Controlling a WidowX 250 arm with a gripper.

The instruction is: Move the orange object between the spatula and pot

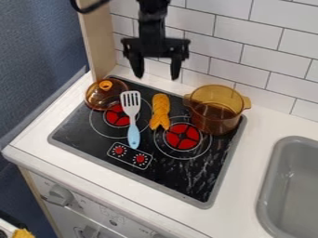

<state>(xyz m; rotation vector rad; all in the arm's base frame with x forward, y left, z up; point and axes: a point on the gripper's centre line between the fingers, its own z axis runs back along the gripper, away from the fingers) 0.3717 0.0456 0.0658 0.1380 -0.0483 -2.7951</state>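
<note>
Fixed camera view: orange knobbly object [160,109] on black stovetop [168,169], already between slotted spatula [133,134] and amber pot [214,109]; closer to spatula than to pot, apart from both. Black gripper [156,77] above and behind, in front of tiled wall [248,58], pointing down, well clear of the cookware. Jaws spread, with nothing pinched in them.

Step in hand: reads as the end of the job, with placing done and release complete. For the next move, probably lift away and leave everything lying as is. If wanting a more even gap, lower over the middle of the orange object, close across its narrow width, shift slightly potward, let go. Risk there: nudging the spatula on the near side.

Orientation: long axis from wall side to front edge, almost straight up and down in view, roughly parallel to spatula. Rounded end toward tiled wall; forked end toward the front, where red-marked control dials [129,155] sit. Lies flat, not tilted up.
</note>
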